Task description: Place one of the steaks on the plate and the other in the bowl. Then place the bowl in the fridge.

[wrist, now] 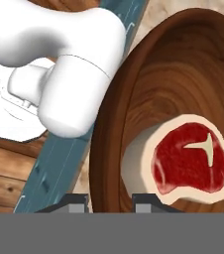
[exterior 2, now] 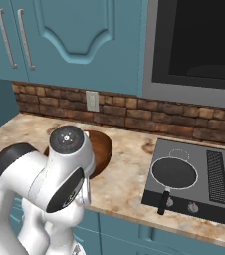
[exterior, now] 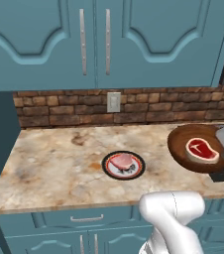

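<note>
The deep red steak [exterior: 201,149] is lying inside the brown wooden bowl [exterior: 179,147] at the right edge of the left base view. In the hand view, the gripper [wrist: 110,199] is pinching the bowl's near rim, its fingertips [wrist: 74,201] sitting at the bottom centre on either side of the wall. The pale pink steak [exterior: 122,160] is resting on the plate [exterior: 110,168] at centre frame, on the marble counter [exterior: 54,163]. A black frying pan [exterior 2: 174,173] is sitting on the stove [exterior 2: 216,177] at the right of the right base view.
</note>
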Motion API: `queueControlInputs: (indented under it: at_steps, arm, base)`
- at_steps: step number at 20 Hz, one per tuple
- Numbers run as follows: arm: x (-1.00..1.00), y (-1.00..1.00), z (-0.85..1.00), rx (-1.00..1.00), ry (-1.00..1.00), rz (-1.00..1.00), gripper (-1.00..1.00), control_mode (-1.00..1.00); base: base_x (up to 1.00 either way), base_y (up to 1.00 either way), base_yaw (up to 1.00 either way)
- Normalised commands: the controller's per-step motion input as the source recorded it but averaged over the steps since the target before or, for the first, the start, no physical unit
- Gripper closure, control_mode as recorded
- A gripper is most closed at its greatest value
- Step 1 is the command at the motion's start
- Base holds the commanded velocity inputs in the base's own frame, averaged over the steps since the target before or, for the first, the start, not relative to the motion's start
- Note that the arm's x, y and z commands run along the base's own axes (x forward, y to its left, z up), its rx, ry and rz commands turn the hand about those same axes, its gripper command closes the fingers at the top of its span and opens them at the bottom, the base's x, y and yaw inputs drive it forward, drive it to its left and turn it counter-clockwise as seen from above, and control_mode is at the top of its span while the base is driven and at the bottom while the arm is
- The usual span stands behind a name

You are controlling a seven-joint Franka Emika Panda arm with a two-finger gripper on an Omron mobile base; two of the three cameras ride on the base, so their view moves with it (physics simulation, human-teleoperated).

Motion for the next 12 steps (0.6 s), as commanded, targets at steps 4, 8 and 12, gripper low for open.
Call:
queueControlInputs:
  at_steps: [4,8,12]
  arm:
    - [0.00,0.00,0.00,0.00,0.00,0.00,1.00,1.00]
    - [0.00,0.00,0.00,0.00,0.00,0.00,1.00,1.00]
    - [0.00,0.00,0.00,0.00,0.00,0.00,1.00,1.00]
  base:
    - [-0.19,0.00,0.00]
    - [-0.87,0.00,0.00]
    - [-1.00,0.00,0.00]
